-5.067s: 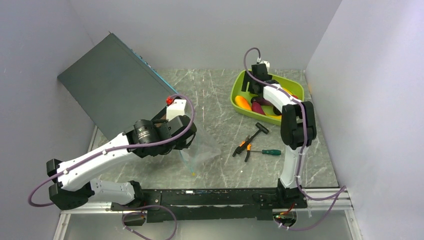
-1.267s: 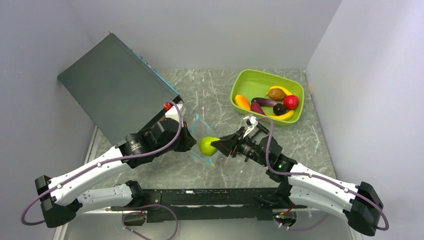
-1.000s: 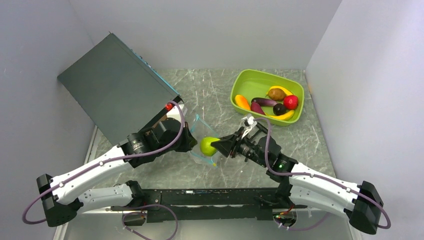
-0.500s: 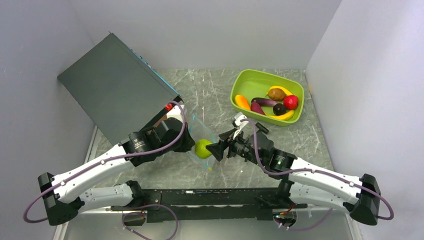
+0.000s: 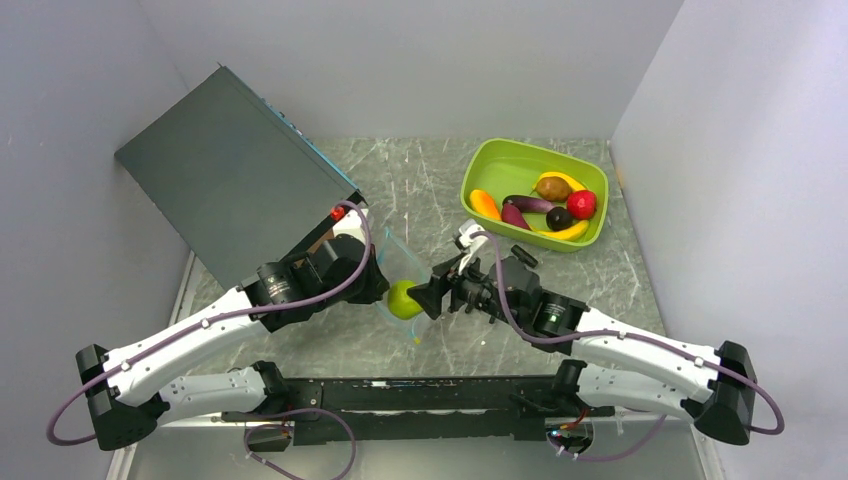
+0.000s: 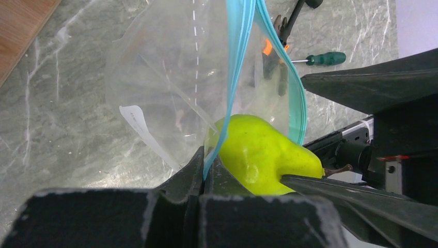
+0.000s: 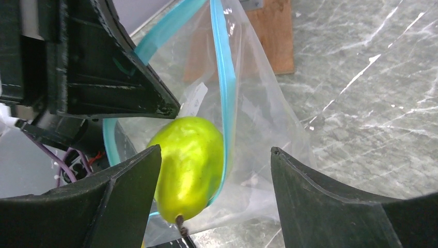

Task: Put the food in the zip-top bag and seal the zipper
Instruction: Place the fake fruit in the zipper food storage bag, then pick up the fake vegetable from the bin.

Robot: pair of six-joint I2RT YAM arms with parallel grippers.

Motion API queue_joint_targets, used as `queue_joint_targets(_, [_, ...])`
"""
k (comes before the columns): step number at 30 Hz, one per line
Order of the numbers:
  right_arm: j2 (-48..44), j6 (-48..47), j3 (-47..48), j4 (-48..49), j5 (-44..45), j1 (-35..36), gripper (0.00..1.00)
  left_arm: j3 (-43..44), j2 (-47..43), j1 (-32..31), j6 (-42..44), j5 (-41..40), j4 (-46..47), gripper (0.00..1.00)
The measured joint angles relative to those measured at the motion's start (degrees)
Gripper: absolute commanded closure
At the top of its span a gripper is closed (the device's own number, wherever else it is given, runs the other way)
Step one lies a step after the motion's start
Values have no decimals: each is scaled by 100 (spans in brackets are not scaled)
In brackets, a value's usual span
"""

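Observation:
The clear zip-top bag point(image 5: 398, 258) hangs open in mid-table. My left gripper point(image 5: 378, 290) is shut on its blue-green zipper strip point(image 6: 236, 67), pinching the rim point(image 6: 204, 165). The green pear, with a brown stem point(image 5: 403, 299), sits in the bag's mouth point(image 6: 258, 155) point(image 7: 188, 163). My right gripper point(image 5: 426, 297) is open, its fingers wide apart either side of the fruit point(image 7: 214, 151); the left finger point(image 7: 129, 186) is next to it. The zipper also shows in the right wrist view point(image 7: 223, 77). The other food lies in the lime-green tray point(image 5: 500, 160).
The tray holds an orange piece point(image 5: 485, 204), a purple one point(image 5: 515, 215), a brown pear point(image 5: 552, 187), a dark plum point(image 5: 559, 218), a red one point(image 5: 581, 204) and bananas point(image 5: 565, 232). A dark box point(image 5: 230, 165) leans at back left. Pliers point(image 6: 268, 49) and a screwdriver point(image 6: 323, 58) lie to the right of the bag.
My right gripper has moved left and carried the green fruit into the bag's mouth. Its fingers now stand apart. My left gripper still holds the rim.

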Motion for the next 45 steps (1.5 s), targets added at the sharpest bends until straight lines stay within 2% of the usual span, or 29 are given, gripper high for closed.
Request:
queue_joint_targets(3, [214,9,37,-114,20,7,21,0,0,0,2,28,17,100])
queue_joint_targets(9, [905,39,501,-732,662,177,20,0,-2,0,-2,48,52,100])
queue_joint_targets(17, [1373,42,1001,-1397,1123,461,28,35,0,0,-7,-2,-7,100])
queue_joint_targets(28, [1311,125,1593,-1681,931,461,13,195,4,0,13,-61,-201,100])
queue_joint_targets(34, [859,133,1628,-1744,796,461,10,260,-20,0,2,-107,-306,100])
queue_joint_targets(40, [638,-42,2015,-1886,1036,428,4,173,-227,0,-15,-203,-382,100])
queue_joint_targets(45, [671,-188,2546,-1971,1220,-144,2,173,-271,0,-15,-282,-420,100])
